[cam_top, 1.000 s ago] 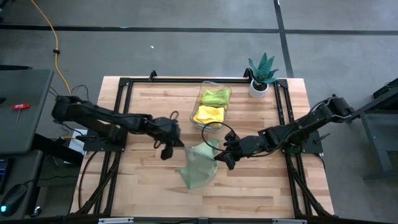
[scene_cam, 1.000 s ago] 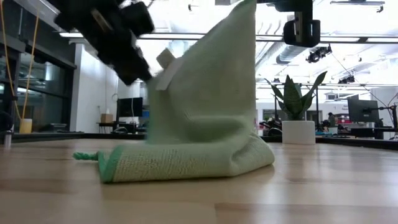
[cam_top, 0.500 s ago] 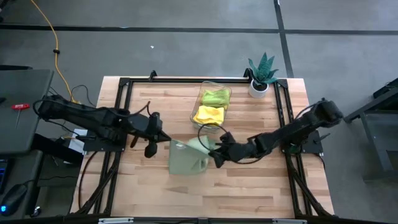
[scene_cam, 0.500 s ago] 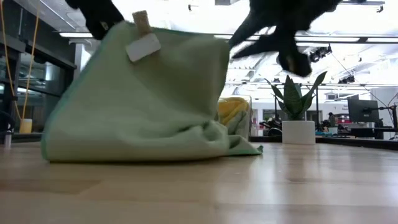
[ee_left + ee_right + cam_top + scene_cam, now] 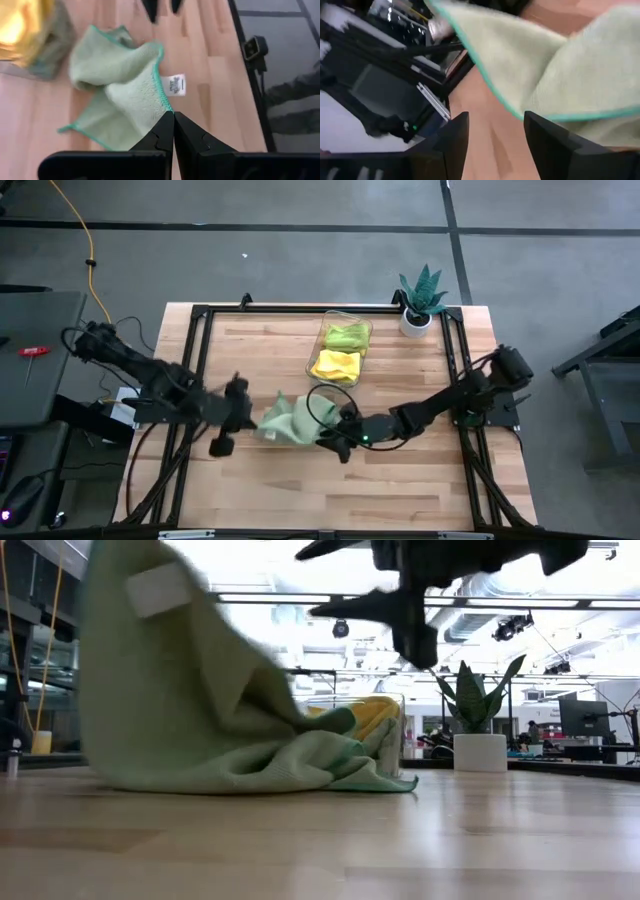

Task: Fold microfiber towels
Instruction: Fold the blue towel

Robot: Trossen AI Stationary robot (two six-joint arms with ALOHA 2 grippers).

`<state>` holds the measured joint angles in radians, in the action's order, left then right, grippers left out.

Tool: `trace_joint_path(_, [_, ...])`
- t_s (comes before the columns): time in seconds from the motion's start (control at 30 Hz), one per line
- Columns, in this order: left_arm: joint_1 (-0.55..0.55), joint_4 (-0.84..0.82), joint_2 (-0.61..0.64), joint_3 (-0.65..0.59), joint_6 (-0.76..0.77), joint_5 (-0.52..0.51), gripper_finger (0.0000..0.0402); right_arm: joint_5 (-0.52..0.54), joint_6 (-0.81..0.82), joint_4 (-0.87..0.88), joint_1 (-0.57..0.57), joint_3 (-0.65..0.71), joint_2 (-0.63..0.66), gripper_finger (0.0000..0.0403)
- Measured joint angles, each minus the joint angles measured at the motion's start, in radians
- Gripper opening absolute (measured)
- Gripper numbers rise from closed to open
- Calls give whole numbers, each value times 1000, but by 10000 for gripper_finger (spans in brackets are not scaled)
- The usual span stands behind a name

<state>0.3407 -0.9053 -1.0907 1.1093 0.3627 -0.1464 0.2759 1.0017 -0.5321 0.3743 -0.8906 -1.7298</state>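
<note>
A pale mint green microfiber towel [image 5: 287,421] with a teal hem lies bunched on the table's middle. Its left corner is raised in my left gripper [image 5: 173,119], which is shut on it beside a white tag [image 5: 176,85]. In the low view the towel [image 5: 200,710] rises to the left. My right gripper [image 5: 492,132] hovers open just right of the towel [image 5: 580,75] and above it, with nothing between its fingers. Lime green and yellow towels [image 5: 338,352] lie in the clear bin. My left gripper pinches the towel's teal-hemmed edge [image 5: 167,106] between its two shut fingers, close to the white tag. The fingers slant down from the table's left side. The cloth hangs slack below them, and its far end [image 5: 95,55] lies crumpled on the table.
The clear bin [image 5: 352,320] stands at the back middle, just behind the towel. A potted plant [image 5: 420,302] is at the back right corner. Bare wood lies in front of the towel and to its right [image 5: 400,480].
My right gripper has opened, let go of the towel's raised top, and sunk toward the table's left. My left gripper has gone up and toward the left edge with its corner. The towel's peak has fallen; its right part now lies bunched, its left corner lifted.
</note>
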Motion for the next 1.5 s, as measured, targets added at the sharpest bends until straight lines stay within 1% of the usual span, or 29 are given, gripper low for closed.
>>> trace_joint_path(0.07, [72,10,-20,-29,55,-39,0,0,-52,58,0,0,40,183])
trace_joint_path(0.17, [177,15,-68,-77,146,-110,0,1,-134,219,-2,0,96,183])
trace_joint_path(0.27, [273,6,-116,-140,270,-161,0,1,-193,357,-10,0,129,183])
trace_joint_path(0.43, [419,9,-196,-225,485,-184,0,16,-223,557,-30,-30,127,183])
trace_joint_path(0.53, [477,17,-224,-260,598,-199,0,62,-246,607,-43,-53,96,183])
trace_joint_path(0.6, [494,34,-244,-269,655,-202,0,101,-284,602,-50,-73,66,183])
trace_joint_path(0.7, [500,47,-258,-269,710,-209,0,192,-326,621,-55,-89,29,183])
trace_joint_path(0.83, [500,65,-257,-269,726,-209,0,267,-331,606,-59,-97,-5,183])
trace_joint_path(0.97, [498,72,-252,-269,726,-213,0,266,-333,599,-71,-95,-44,183])
trace_joint_path(1.13, [498,74,-254,-269,726,-212,0,264,-334,521,-83,-97,-93,183])
trace_joint_path(1.33, [498,89,-253,-269,726,-216,0,247,-400,487,-101,-97,-124,179])
trace_joint_path(1.4, [498,90,-253,-269,726,-217,0,251,-397,474,-111,-97,-129,165])
trace_joint_path(1.5, [498,91,-253,-269,726,-223,0,254,-397,472,-126,-97,-131,122])
